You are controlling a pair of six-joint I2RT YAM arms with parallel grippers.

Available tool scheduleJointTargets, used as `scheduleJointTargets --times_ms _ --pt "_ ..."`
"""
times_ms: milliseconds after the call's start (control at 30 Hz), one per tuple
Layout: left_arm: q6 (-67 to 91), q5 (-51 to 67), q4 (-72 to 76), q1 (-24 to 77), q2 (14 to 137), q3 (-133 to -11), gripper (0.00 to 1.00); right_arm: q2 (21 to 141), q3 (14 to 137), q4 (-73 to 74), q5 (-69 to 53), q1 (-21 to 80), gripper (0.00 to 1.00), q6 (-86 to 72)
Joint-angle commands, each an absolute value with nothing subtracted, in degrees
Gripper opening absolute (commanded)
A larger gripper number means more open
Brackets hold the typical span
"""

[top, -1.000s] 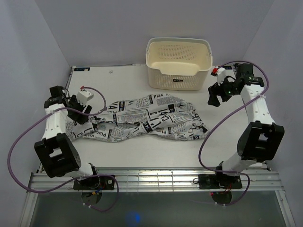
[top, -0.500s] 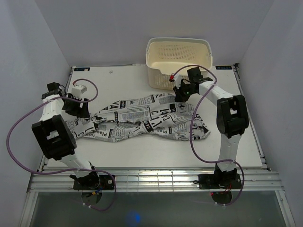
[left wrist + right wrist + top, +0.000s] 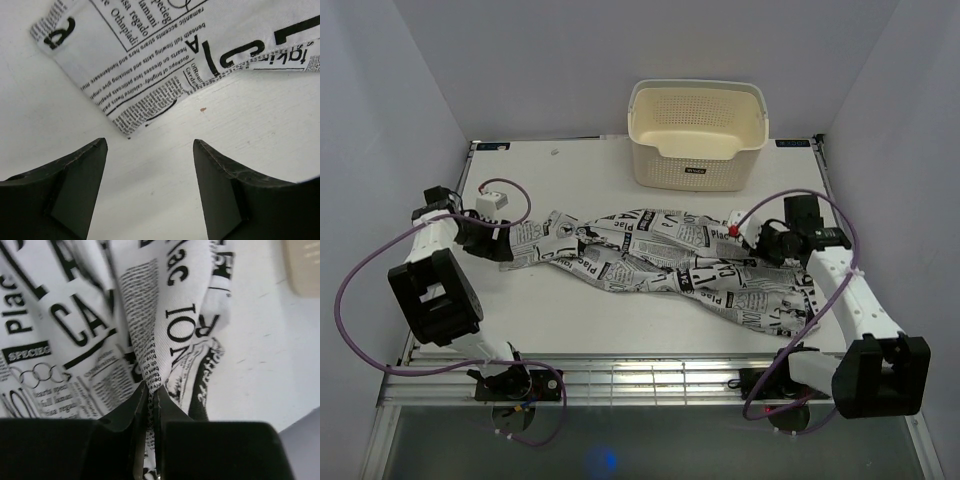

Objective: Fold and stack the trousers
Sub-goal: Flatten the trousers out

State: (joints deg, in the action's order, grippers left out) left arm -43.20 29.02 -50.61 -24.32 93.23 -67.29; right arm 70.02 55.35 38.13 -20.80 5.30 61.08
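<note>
Jaws of right gripper (image 3: 149,390) hide pinched trousers (image 3: 90,325) fold

the trousers (image 3: 655,258) lie stretched across the table (image 3: 600,175) near the basket (image 3: 697,150).

The white table (image 3: 620,325) under my arms bears two things. Trousers (image 3: 650,238) sprawl across mid-frame. A basket (image 3: 670,160) stands upper centre.
</note>
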Motion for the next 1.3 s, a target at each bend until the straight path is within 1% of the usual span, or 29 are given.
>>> scheduleJointTargets --times_ms 0,100,200,300,333,400,533,633,700,767,800,867,900,967,1033,1100,1133,1167,1267 --pt "-40.5 32.5 -47.5 -25.0 91.2 -67.4 0.8 64.8 46.9 42.6 -18.2 5.7 0.08 72.2" --pt "-34.7 36.3 -45.7 -25.0 94.6 -70.5 0.77 62.8 43.2 40.3 -16.4 5.5 0.08 72.7" --pt "-29.9 37.9 -43.2 -25.0 99.6 -75.0 0.79 63.0 42.5 39.7 -16.3 5.4 0.08 71.9" --pt "-24.0 35.6 -41.4 -25.0 107.1 -81.8 0.8 63.3 43.4 39.5 -16.5 5.3 0.08 70.8" --pt "-22.1 33.1 -40.5 -25.0 109.1 -85.0 0.82 63.8 43.7 39.4 -16.4 5.2 0.08 70.5" --pt "-20.4 30.2 -39.6 -25.0 114.2 -87.5 0.83 64.4 44.8 39.2 -16.4 5.0 0.08 70.1" --pt "-19.8 27.8 -39.7 -24.6 120.2 -91.9 0.83 66.2 46.5 39.0 -16.3 4.7 0.08 69.3" --pt "-21.4 26.9 -41.5 -23.2 122.2 -92.6 0.78 67.5 47.7 38.8 -16.1 4.1 0.08 68.4" --pt "-23.1 27.7 -41.7 -22.9 121.6 -89.8 0.76 68.1 48.3 38.6 -16.3 3.7 0.08 67.9" --pt "-24.7 27.9 -42.0 -22.8 119.9 -87.6 0.7 68.9 49.1 38.3 -16.4 3.3 0.08 67.5" --pt "-26.6 28.6 -42.4 -22.8 119.2 -86.7 0.58 69.2 49.4 38.4 -16.4 2.9 0.08 67.2" --pt "-28.6 29.3 -44.2 -23.1 115.9 -83.6 0.49 69.9 50.3 38.3 -16.4 2.5 0.08 67.1" --pt "-31.3 31.7 -45.2 -23.4 114.4 -82.6 0.48 70.0 50.6 38.3 -16.6 1.9 0.08 66.9" --pt "-32.7 32.0 -46.0 -23.5 110.8 -78.7 0.5 70.7 51.6 38.3 -17.2 1.3 0.08 66.6" --pt "-34.1 31.6 -46.5 -23.5 109.8 -77.0 0.44 70.9 52.1 38.4 -17.8 1.3 0.08 66.1" --pt "-34.3 31.1 -46.8 -23.5 109.5 -76.9 0.3 71.0 52.8 38.4 -18.1 1.1 0.08 65.8" --pt "-34.7 31.5 -47.9 -23.6 109.5 -77.2 0.09 70.9 53.1 38.4 -18.2 1.2 0.08 65.7" --pt "-34.7 31.8 -48.4 -23.7 109.3 -78.0 0.0 70.8 53.3 38.4 -18.1 1.2 0.08 65.6" --pt "-35.6 34.0 -50.6 -25.0 105.5 -80.9 0.0 70.7 54.2 38.5 -17.6 1.0 0.08 65.3"
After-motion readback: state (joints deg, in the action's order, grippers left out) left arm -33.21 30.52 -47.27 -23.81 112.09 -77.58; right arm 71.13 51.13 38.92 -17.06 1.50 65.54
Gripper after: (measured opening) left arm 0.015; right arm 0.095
